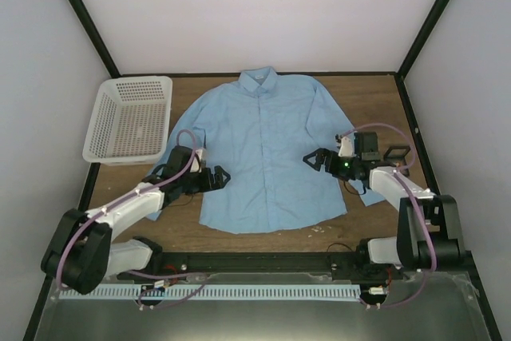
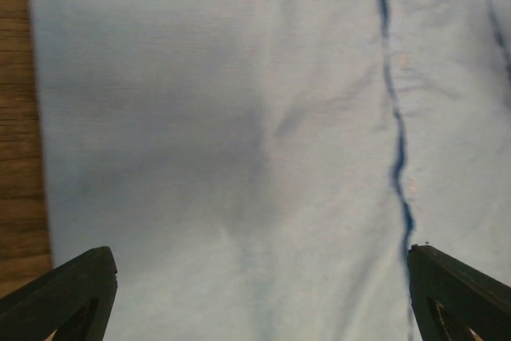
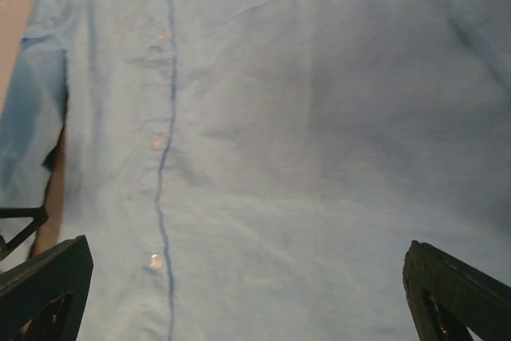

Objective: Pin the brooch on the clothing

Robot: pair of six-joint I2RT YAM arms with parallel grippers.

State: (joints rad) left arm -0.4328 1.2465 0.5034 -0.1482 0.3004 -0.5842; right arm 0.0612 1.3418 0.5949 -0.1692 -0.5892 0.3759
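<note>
The light blue shirt [image 1: 267, 149] lies flat and face up on the wooden table, collar at the far side. It fills the left wrist view [image 2: 239, 133] and the right wrist view [image 3: 279, 133], where its button line shows. My left gripper [image 1: 217, 179] is open and empty over the shirt's left edge; its fingers [image 2: 76, 289] stand wide apart around the gripper's midpoint [image 2: 259, 297]. My right gripper [image 1: 313, 159] is open and empty over the shirt's right side, its midpoint [image 3: 247, 297] between wide-set fingers [image 3: 451, 289]. The brooch shows in no view.
A white mesh basket [image 1: 104, 121] stands at the back left, beside the shirt's sleeve. A small black square frame box [image 1: 397, 153] sits by the right arm near the table's right edge. Bare wood [image 2: 16, 157] shows left of the shirt.
</note>
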